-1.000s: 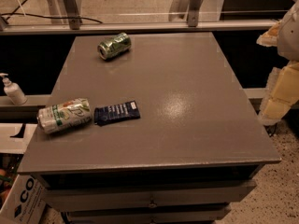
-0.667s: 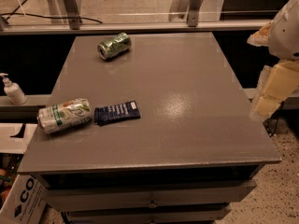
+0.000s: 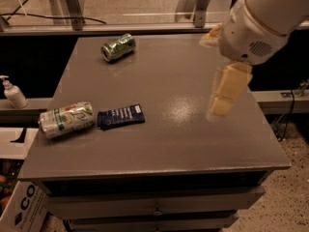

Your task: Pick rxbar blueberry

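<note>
The rxbar blueberry (image 3: 120, 116), a flat dark navy wrapper with white lettering, lies on the grey table (image 3: 169, 144) at the left front. A white-and-green drink can (image 3: 66, 119) lies on its side just left of the bar, close to its end. A green drink can (image 3: 118, 47) lies on its side at the back left. My gripper (image 3: 210, 77) hangs over the right part of the table, well right of the bar and above the surface. It is open and empty, with one cream finger (image 3: 226, 90) pointing down.
The white arm housing (image 3: 256, 28) fills the upper right. A soap pump bottle (image 3: 13, 94) stands on a ledge left of the table. A cardboard box (image 3: 19, 207) sits on the floor at the lower left. Drawers run below the table's front edge.
My arm and gripper have swung in from the right edge to over the table's right side. The bar and both cans have not moved.
</note>
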`<state>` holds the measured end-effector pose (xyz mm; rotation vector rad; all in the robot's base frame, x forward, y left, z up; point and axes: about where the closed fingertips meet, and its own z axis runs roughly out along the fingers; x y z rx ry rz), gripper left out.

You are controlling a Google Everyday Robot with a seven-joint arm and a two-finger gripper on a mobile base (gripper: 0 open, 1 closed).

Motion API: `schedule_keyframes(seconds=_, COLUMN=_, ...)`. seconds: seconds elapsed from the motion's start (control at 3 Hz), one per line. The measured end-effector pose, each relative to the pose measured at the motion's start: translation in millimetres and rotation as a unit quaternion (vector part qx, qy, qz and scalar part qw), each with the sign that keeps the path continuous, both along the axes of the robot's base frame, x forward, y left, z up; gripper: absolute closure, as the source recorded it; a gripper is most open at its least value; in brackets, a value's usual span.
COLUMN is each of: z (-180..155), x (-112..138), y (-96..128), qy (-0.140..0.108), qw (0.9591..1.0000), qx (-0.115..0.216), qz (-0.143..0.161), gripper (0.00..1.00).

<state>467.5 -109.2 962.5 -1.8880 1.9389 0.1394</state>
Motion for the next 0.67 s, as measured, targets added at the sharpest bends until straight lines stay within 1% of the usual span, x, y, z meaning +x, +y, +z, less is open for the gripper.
schedule_keyframes(seconds=0.33, z=-17.4, x=-7.1, y=44.4, qy=0.005, qw=0.9985, qx=0.016, qz=0.052, gripper=0.00)
schedule_keyframes(seconds=0.67, z=-22.8, x=-3.8, y=51.5, qy=0.001, qw=0.9983, qx=0.018, qz=0.056, gripper=0.00)
